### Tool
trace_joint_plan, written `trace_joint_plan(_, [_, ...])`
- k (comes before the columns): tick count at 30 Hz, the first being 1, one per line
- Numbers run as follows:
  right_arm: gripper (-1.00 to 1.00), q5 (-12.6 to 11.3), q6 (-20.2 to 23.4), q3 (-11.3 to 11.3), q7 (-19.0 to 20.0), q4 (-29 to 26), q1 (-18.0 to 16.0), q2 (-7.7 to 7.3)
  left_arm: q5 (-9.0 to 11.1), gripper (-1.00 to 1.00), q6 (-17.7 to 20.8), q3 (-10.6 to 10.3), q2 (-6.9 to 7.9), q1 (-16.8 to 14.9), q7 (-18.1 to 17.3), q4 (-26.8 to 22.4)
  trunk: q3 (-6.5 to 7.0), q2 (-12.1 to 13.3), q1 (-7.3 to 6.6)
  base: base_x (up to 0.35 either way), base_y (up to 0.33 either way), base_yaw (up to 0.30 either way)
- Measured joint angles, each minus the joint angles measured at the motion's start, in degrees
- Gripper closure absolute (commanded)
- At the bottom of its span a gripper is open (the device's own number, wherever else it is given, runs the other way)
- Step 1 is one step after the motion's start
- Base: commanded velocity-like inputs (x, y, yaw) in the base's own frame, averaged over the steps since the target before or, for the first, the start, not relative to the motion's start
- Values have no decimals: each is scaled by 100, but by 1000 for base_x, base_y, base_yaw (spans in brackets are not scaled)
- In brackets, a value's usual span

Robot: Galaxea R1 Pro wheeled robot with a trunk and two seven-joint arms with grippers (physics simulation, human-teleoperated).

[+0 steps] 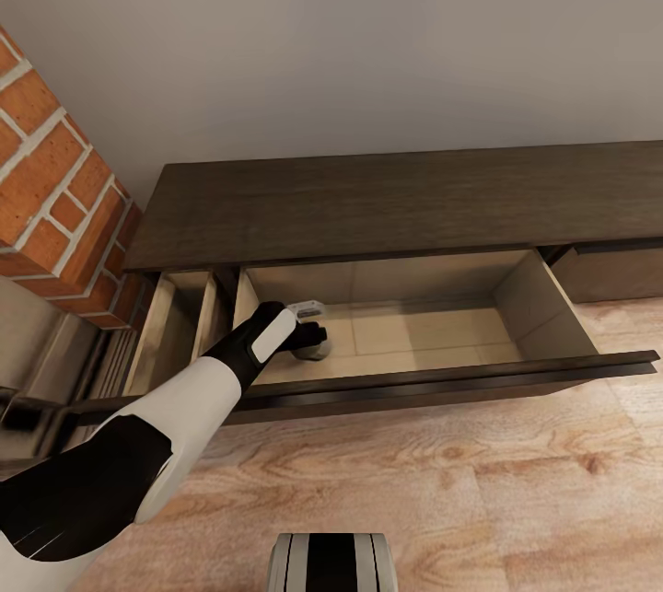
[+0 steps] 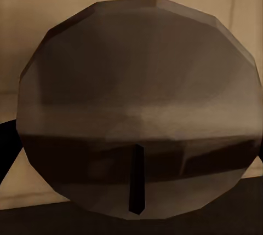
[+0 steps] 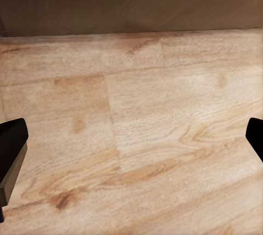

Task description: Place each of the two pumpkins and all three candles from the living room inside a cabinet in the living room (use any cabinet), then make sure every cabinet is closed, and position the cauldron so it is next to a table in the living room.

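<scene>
The long dark brown cabinet stands against the wall beside a brick pillar. Two of its drawers are pulled out: a wide one and a narrow one next to the brick. The left arm reaches down into the near left corner of the wide drawer. Its gripper is wrapped about a short round candle, which sits low, at or just above the drawer floor; I cannot tell whether it rests there. In the left wrist view the candle shows end-on, close up, a dull brown-grey disc with a dark wick, and a black finger lies at its edge. I judge the claw closed on the candle, not yet released.

In the right wrist view the right gripper faces bare wooden floor, its two black fingertips set wide apart, holding nothing.

Progress, as far as can be seen: one candle is being delivered to the cabinet. The rest of the wide drawer's floor looks bare, and I make out nothing in the narrow one. By that judgement, most remains: further candles, the pumpkins, both drawers to shut, and the cauldron placement.
</scene>
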Motion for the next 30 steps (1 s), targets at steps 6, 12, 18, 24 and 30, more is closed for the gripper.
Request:
trace_joint_plan(6, [-100,-1,0,-2,0,2,4,-2,6,100,6,-2,0,1,1,1,-110,-6,14,0,0,0])
trace_joint_plan(12, [-100,-3,0,1,0,-1,0,-47,4,100,5,-2,0,0,0,-1,-133,-8,15,0,0,0])
trace_joint_plan(18, [-100,-3,0,1,0,1,-1,-58,1,100,5,-8,0,2,0,-1,-133,-8,15,0,0,0])
trace_joint_plan(24, [-100,-4,0,1,0,1,-1,-70,3,-100,5,-9,0,0,0,-2,-133,-8,15,0,0,0])
trace_joint_plan(30, [-100,-3,0,1,0,1,-1,-70,-1,-100,13,-8,4,2,-4,-1,-133,-8,15,0,0,0])
